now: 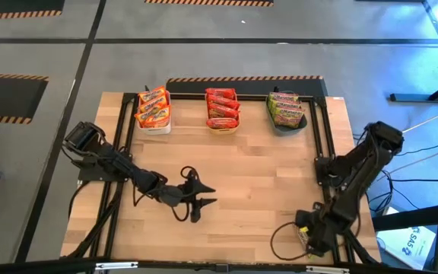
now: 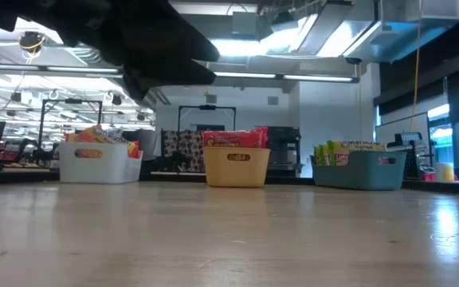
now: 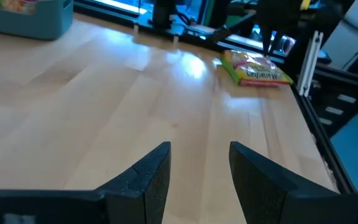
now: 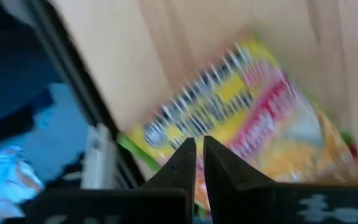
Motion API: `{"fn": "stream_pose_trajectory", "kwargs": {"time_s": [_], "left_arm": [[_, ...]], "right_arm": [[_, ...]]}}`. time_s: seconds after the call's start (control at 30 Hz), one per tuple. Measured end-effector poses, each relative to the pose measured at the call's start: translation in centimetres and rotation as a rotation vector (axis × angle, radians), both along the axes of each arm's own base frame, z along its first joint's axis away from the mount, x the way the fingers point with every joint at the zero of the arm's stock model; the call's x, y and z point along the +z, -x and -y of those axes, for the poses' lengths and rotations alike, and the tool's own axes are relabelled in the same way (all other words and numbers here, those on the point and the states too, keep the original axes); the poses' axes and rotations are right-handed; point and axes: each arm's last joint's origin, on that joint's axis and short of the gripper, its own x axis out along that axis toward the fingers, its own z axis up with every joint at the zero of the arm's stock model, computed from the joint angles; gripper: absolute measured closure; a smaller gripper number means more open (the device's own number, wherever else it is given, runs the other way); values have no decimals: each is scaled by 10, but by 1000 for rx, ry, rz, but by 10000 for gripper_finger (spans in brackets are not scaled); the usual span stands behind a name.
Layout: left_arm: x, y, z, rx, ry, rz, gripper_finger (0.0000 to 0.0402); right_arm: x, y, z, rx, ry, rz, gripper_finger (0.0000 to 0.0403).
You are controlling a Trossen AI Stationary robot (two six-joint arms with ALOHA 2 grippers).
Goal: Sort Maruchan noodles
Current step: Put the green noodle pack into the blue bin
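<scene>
You are nearing the finish: three bins (image 1: 222,126) along the frame's top are holding sorted packets, while the right pincer (image 4: 198,167), pressed together, is hovering over the last green-yellow packet (image 4: 253,124) at lower right, and the left pincer (image 3: 199,180) is waiting spread.

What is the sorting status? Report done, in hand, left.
Done: orange-yellow packets sit in the white bin, red packets in the orange bin, green-yellow packets in the grey-blue bin.
In hand: the right gripper is shut at the last green-yellow packet at the table's near right edge.
Left: carry it to the grey-blue bin. The left gripper waits open at mid-table.
</scene>
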Motion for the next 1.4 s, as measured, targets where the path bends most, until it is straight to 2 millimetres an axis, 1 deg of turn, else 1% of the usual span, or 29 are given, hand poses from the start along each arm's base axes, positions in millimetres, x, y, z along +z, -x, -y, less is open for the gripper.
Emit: {"fn": "stream_pose_trajectory", "kwargs": {"time_s": [0.1,0.2,0.43,0.57,0.67,0.8,0.93,1.1,1.27,1.4], "left_arm": [[1,-1,-1,4,5,11,243],[1,-1,-1,4,6,11,243],[2,-1,-2,33,3,19,243],[2,-1,-2,44,-2,22,243],[2,-1,-2,46,-2,22,243],[2,-1,-3,47,-3,22,243],[2,-1,-3,47,-3,22,243],[2,-1,-3,49,-3,22,243],[3,-1,-3,74,2,37,243],[0,-3,-3,75,1,36,243]], "right_arm": [[-5,9,-1,2,59,-41,385],[-12,11,-4,14,111,-33,385],[-31,5,-12,91,155,-21,385],[-35,4,-14,110,170,-11,384],[-34,-1,-17,111,161,77,384],[-34,-14,-14,86,176,174,385],[-35,-32,-4,51,239,274,385],[-35,-56,13,48,317,370,385],[-36,-83,27,148,345,453,385],[-47,-109,43,220,374,485,385]]}}
